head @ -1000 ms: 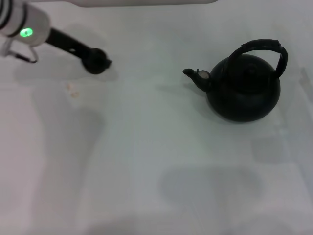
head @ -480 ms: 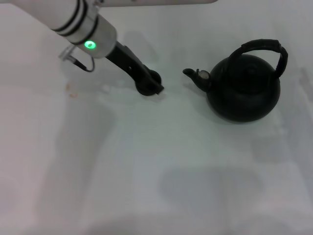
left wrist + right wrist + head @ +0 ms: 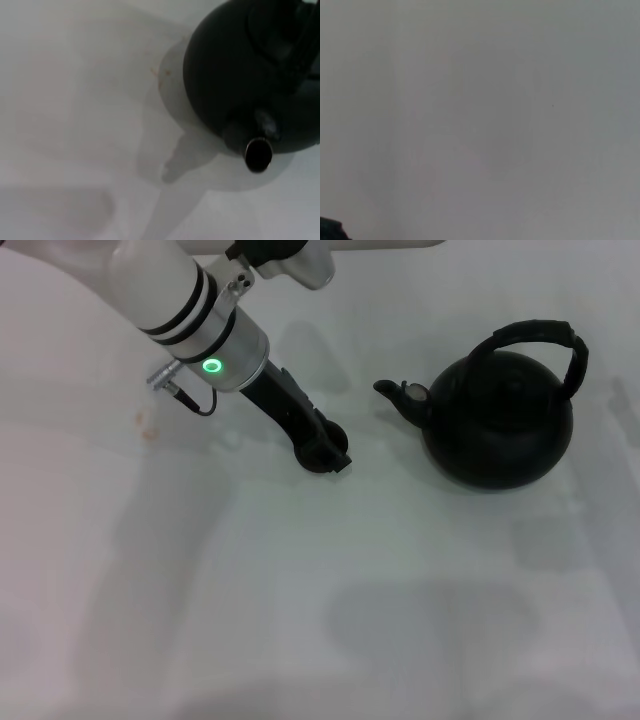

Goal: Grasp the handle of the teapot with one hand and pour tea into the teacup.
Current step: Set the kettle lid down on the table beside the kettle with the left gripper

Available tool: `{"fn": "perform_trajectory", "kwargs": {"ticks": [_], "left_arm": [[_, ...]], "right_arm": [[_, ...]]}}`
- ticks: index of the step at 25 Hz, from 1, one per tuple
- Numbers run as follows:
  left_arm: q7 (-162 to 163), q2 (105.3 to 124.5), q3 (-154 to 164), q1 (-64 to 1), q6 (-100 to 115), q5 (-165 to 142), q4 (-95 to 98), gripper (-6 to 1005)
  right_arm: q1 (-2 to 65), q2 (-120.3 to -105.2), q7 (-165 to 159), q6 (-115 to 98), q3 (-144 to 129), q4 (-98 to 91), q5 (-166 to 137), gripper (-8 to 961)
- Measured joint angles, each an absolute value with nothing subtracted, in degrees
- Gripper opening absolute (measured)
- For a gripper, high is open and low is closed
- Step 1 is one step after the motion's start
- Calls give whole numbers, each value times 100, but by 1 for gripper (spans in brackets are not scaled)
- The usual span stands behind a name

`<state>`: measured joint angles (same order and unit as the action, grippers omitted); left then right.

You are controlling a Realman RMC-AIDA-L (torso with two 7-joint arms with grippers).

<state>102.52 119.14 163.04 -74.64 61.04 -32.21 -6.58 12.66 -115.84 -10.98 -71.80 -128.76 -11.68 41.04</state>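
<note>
Your left gripper [image 3: 325,452] hangs low over the white table [image 3: 300,620], left of the teapot [image 3: 498,420]; I cannot tell whether it is apart or together. Right of it, the spout [image 3: 400,395] points toward it, and the handle [image 3: 535,340] arches above the pot's far-right side. The risk I judge: a low reach would knock the spout and turn the pot. The pot is matte black and bulbous; the handle looks ribbed. A small black teacup shows at the left gripper's fingers.

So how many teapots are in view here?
1. The teapot sits on the table's right side, spout toward the left hand; the left wrist view shows it too.
</note>
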Motion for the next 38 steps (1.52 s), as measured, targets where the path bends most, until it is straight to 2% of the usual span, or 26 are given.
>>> {"fn": "perform_trajectory", "kwargs": {"ticks": [30, 38], "left_arm": [[10372, 11902, 16304, -7391, 6133, -3397, -553, 694], [10371, 11891, 16296, -7436, 6139, -3364, -580, 860]], "right_arm": [[1266, -11584, -1131, -7181, -12876, -1168, 4104, 857], [1265, -11584, -1132, -7181, -12876, -1170, 4104, 857]]}}
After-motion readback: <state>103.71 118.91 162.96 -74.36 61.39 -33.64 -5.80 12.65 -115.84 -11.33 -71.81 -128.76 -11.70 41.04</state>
